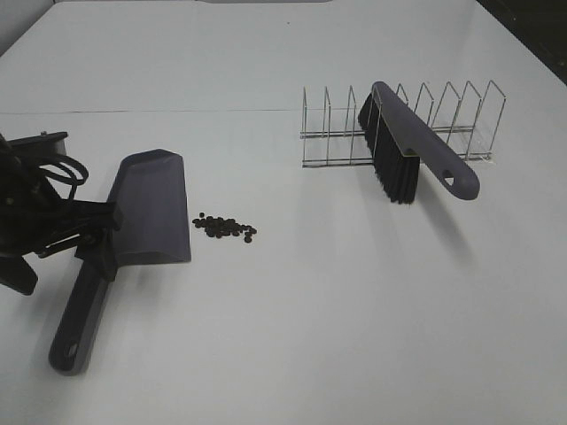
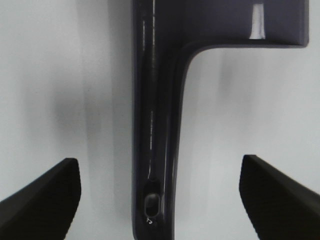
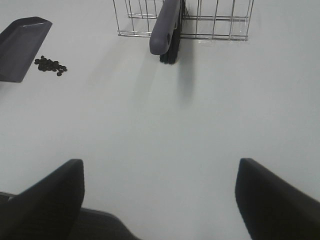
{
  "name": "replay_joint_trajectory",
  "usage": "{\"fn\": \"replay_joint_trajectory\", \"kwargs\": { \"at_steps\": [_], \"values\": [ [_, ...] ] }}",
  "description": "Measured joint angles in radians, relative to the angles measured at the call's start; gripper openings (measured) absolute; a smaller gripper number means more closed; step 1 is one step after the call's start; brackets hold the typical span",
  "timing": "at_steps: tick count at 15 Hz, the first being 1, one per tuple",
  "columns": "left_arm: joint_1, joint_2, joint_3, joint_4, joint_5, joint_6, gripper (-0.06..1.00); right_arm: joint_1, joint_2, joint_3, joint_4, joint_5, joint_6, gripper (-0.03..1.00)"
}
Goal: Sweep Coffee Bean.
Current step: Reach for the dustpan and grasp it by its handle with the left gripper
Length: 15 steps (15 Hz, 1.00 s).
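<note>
The coffee beans (image 1: 224, 227) lie in a small dark cluster on the white table, just right of the dustpan's mouth; they also show in the right wrist view (image 3: 50, 65). The grey dustpan (image 1: 151, 208) lies flat, with its handle (image 2: 155, 125) pointing towards the front edge. My left gripper (image 1: 87, 232) is open and straddles the handle near the pan, with its fingers (image 2: 47, 195) apart from it on both sides. The brush (image 1: 416, 146) leans in the wire rack. My right gripper (image 3: 160, 200) is open and empty, out of the high view.
The wire rack (image 1: 332, 135) stands at the back right, with the brush's black bristles (image 1: 394, 173) hanging over its front. It also shows in the right wrist view (image 3: 215, 22), along with the dustpan (image 3: 20, 45).
</note>
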Motion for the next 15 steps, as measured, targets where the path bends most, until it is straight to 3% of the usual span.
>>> {"fn": "replay_joint_trajectory", "kwargs": {
  "at_steps": [7, 15],
  "values": [
    [-0.002, 0.139, -0.025, 0.037, -0.074, -0.041, 0.79, 0.000, 0.000, 0.000, 0.000, 0.000, 0.000, 0.77],
    [-0.002, 0.215, -0.094, 0.052, -0.066, -0.044, 0.76, 0.000, 0.000, 0.000, 0.000, 0.000, 0.000, 0.77]
  ]
}}
